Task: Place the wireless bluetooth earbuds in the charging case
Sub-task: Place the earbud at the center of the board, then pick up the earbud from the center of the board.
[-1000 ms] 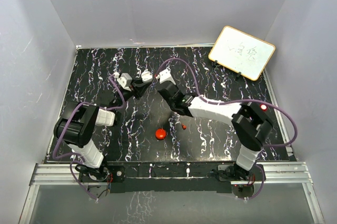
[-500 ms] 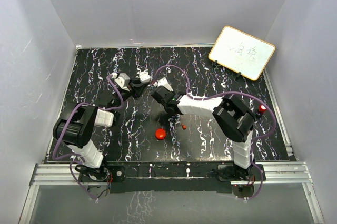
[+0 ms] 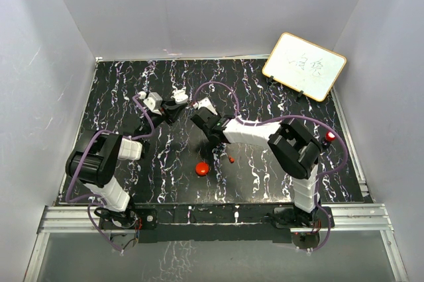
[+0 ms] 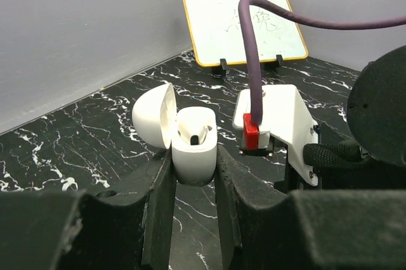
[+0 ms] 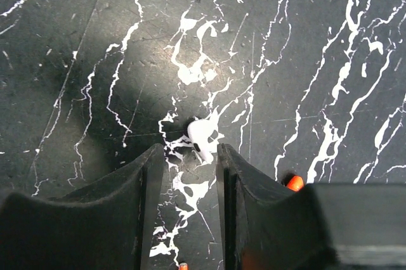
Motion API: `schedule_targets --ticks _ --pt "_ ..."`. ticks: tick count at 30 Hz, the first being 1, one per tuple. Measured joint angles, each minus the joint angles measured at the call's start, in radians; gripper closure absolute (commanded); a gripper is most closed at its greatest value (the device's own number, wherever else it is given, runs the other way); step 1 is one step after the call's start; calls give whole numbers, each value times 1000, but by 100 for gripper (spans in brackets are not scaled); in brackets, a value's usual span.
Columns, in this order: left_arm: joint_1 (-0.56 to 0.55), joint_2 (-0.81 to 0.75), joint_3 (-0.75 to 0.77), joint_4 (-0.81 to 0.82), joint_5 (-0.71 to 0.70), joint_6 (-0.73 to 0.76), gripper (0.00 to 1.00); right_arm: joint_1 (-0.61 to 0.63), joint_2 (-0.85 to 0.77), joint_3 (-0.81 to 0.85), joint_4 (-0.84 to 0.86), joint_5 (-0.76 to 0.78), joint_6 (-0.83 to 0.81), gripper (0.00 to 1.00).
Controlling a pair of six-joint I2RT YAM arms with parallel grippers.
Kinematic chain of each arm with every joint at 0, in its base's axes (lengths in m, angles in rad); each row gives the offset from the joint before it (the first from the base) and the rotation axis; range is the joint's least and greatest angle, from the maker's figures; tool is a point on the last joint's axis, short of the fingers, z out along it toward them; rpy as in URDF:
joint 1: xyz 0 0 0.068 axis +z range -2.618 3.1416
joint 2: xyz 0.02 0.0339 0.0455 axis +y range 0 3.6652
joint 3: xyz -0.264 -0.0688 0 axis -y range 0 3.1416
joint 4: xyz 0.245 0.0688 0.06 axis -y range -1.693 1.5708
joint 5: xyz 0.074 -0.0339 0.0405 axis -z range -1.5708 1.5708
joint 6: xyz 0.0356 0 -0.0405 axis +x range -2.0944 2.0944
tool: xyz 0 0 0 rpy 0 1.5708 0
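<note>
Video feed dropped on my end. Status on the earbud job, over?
Left claw shut on white case, lid open. Right claw open over white earbud lying on table. Red puck off aside, nothing blocking.

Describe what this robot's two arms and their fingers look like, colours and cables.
The left arm and right arm match: bulky black joint housings joined by white links. A thick purple cable runs along each; the right arm's ends at a red connector on a white bracket. The fingers are matte black and blocky.
</note>
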Motion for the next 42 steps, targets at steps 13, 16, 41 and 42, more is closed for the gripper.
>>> schedule_targets --ticks 13,16,41,42 --pt "5 -6 -2 0 0 -5 100 -119 -154 -90 95 -175 11 68" --pt "6 -6 -2 0 0 -11 100 -142 -163 -104 121 -201 -18 70" --pt "7 -6 -2 0 5 -29 100 -144 -117 -132 146 -369 -208 73" --pt "7 -6 -2 0 5 -29 100 -144 -111 -132 146 -369 -212 73"
